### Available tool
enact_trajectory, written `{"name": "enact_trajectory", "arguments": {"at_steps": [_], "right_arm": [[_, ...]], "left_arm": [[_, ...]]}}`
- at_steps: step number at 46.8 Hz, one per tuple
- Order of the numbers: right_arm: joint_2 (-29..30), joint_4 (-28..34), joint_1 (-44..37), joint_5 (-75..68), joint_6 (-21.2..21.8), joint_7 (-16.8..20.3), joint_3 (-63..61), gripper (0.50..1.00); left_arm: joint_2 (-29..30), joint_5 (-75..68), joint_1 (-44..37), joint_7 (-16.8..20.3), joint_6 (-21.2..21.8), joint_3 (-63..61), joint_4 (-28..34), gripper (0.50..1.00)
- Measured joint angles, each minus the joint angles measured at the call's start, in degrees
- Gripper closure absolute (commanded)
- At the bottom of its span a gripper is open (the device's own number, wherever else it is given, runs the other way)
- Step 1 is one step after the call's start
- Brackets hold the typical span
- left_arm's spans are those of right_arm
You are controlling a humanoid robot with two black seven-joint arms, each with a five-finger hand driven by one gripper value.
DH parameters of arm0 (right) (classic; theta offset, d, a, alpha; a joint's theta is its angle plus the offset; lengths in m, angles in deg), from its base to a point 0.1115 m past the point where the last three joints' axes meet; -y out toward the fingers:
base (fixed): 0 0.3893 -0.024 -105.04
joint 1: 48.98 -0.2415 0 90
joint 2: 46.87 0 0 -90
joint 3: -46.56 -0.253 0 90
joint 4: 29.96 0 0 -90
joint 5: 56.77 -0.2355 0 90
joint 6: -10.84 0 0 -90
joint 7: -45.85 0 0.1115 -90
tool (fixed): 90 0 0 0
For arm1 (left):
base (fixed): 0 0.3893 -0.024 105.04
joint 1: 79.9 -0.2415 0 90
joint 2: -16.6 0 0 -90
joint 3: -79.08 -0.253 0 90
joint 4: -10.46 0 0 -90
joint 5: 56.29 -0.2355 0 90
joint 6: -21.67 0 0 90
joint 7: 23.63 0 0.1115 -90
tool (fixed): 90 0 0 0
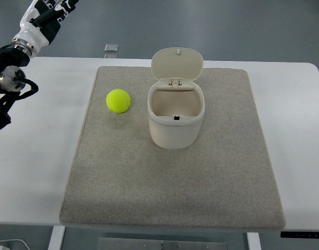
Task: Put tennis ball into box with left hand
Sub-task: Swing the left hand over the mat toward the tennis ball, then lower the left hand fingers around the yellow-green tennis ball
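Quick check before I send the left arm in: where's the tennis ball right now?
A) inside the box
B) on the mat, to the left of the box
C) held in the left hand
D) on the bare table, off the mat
B: the tennis ball lies on the grey mat, apart from the open box and on its left in the picture; the left hand is off at the table's left edge.
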Motion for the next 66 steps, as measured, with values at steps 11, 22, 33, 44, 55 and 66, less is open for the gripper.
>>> {"name": "enact_trajectory", "arguments": {"at_steps": [11,22,33,44,55,66], "right_arm": [[0.0,0.0,0.0,0.0,0.0,0.0,0.0,0.562],[0.0,0.0,0.0,0.0,0.0,0.0,0.0,0.562],[0.0,0.0,0.0,0.0,0.0,0.0,0.0,0.562],[0.0,0.0,0.0,0.0,0.0,0.0,0.0,0.562],[0.0,0.0,0.0,0.0,0.0,0.0,0.0,0.562],[0.0,0.0,0.0,0.0,0.0,0.0,0.0,0.562]], "left_arm": [[7.9,0.1,5.3,-3.6,-2.3,-12.9,-7.8,0.521],[10.5,-0.5,10.0,-3.9,-4.6,-25.8,-11.5,0.525],[9.9,-3.7,9.4,-3.7,-4.9,-29.9,-11.3,0.540],[8.6,-13.1,9.6,-3.7,-5.4,-30.9,-11.3,0.540],[7.0,-22.4,10.0,-3.7,-6.9,-31.0,-11.5,0.540],[6.1,-31.8,9.0,-3.4,-7.0,-31.3,-11.9,0.542]]}}
